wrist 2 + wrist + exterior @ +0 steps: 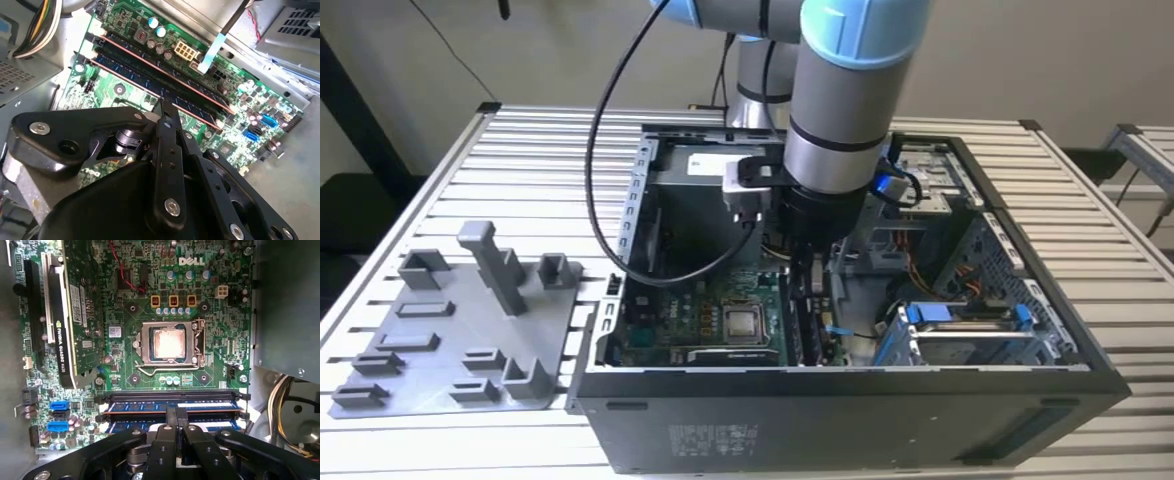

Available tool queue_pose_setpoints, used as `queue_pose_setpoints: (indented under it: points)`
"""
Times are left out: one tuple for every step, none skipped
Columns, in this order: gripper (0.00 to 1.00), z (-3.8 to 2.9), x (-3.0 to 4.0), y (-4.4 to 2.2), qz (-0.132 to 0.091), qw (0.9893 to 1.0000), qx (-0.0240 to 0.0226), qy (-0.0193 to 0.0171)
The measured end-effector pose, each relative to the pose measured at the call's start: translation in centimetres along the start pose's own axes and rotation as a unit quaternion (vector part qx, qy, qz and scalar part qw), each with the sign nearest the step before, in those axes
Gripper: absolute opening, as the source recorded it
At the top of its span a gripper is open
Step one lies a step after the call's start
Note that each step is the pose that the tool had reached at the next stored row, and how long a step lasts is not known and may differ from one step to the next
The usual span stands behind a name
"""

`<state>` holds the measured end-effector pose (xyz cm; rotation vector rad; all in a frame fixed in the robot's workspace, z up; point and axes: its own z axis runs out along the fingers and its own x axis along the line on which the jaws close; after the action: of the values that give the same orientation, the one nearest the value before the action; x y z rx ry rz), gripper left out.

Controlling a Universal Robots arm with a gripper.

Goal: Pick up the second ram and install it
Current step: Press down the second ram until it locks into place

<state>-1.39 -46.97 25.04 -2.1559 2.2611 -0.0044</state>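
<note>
The second ram (140, 418) is a long dark stick lying along a slot near the edge of the green motherboard (220, 340), parallel to another stick (150, 404) beside it. My gripper (176, 415) is shut, its black fingertips side by side on the top edge of the second ram near its middle. In the second wrist view the fingertips (166, 106) touch the same stick (130, 76). In the exterior view my gripper (805, 295) reaches straight down into the open computer case (854, 385), above the memory slots (809, 335).
A graphics card (75, 315) stands in its slot, and the processor sits in its socket (167, 342) mid-board. Cable bundles (280, 405) and a drive cage (974, 330) lie beside the slots. A grey parts fixture (454, 330) sits on the slatted table at the exterior view's left.
</note>
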Motion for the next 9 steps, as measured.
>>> queue_pose_setpoints:
  points:
    - [0.11,-0.27,0.00,-0.01,0.000,1.0000,0.0000,0.0001]
    - [0.11,-0.54,0.00,-0.01,0.000,1.0000,-0.0001,0.0002]
    - [0.11,-0.75,-0.01,-0.01,0.000,1.0000,0.0000,0.0000]
    - [0.11,-0.93,-0.01,-0.01,0.000,1.0000,0.0000,0.0000]
    - [0.11,-1.09,-0.01,-0.01,0.000,1.0000,0.0000,0.0001]
    - [0.11,-1.13,-0.01,-0.01,0.000,1.0000,0.0000,0.0000]
    - [0.11,-1.13,-0.01,-0.01,0.000,1.0000,0.0000,0.0000]
    - [0.11,-1.13,-0.01,-0.01,0.000,1.0000,0.0000,0.0000]
    - [0.11,-1.13,-0.01,-0.01,0.000,1.0000,0.0000,0.0000]
